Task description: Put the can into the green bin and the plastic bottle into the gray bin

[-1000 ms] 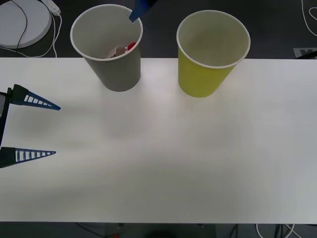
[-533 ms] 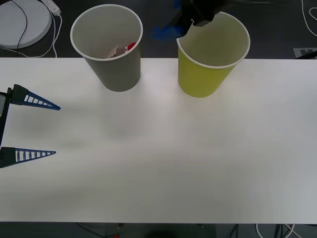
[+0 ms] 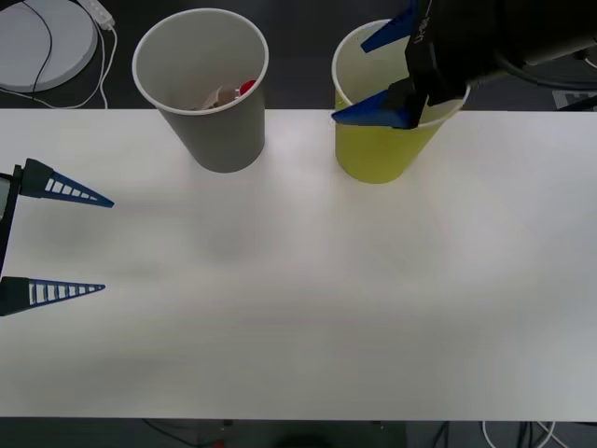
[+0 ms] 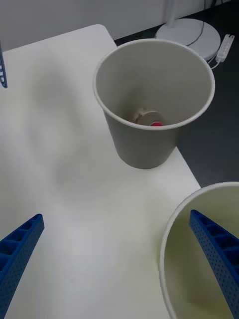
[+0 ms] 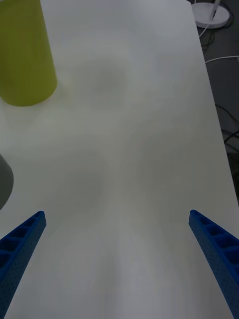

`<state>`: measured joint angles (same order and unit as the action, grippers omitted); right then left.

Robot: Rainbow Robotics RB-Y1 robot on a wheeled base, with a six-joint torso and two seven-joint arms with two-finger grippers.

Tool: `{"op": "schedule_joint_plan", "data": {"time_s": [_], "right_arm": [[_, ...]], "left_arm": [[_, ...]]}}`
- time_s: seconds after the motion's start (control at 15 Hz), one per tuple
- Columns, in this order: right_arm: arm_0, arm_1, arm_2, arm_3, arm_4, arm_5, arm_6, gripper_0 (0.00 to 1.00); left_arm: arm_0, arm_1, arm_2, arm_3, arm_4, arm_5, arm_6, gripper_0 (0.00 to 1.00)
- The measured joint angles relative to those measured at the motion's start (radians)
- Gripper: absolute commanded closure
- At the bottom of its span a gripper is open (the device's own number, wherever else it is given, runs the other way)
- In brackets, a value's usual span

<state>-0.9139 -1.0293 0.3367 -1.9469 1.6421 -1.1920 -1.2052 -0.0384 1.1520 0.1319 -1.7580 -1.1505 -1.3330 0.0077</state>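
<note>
The gray bin [image 3: 215,112] stands at the table's back left, and the plastic bottle [image 3: 233,93] lies at its bottom, red cap [image 4: 156,123] showing. To its right stands the green bin [image 3: 378,149]. My right gripper [image 3: 364,75] hovers open over the green bin's left rim, empty, one finger inside the rim line and one outside it. The left gripper [image 3: 98,245] rests open over the table's left edge, holding nothing. The can is hidden.
A white round lamp base [image 3: 42,37] with cables lies on the floor behind the table's left corner. More cables trail at the right on the floor. The white table [image 3: 298,299] stretches wide and bare in front of both bins.
My right gripper has moved rightward from above the gray bin to above the green bin's left rim, staying open. The bottle lies still in the gray bin. The left arm has not moved.
</note>
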Motion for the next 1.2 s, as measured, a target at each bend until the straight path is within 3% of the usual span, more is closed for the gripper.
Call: {"op": "schedule_joint_plan", "data": {"time_s": [0.67, 1.2], "right_arm": [[0.499, -0.032, -0.355, -0.225, -0.102, 0.000, 0.133, 0.00], [0.835, -0.056, -0.550, -0.216, -0.311, 0.000, 0.507, 0.00]], "left_arm": [[0.000, 0.000, 0.000, 0.000, 0.000, 0.000, 0.000, 0.00], [0.000, 0.000, 0.000, 0.000, 0.000, 0.000, 0.000, 0.00]]}}
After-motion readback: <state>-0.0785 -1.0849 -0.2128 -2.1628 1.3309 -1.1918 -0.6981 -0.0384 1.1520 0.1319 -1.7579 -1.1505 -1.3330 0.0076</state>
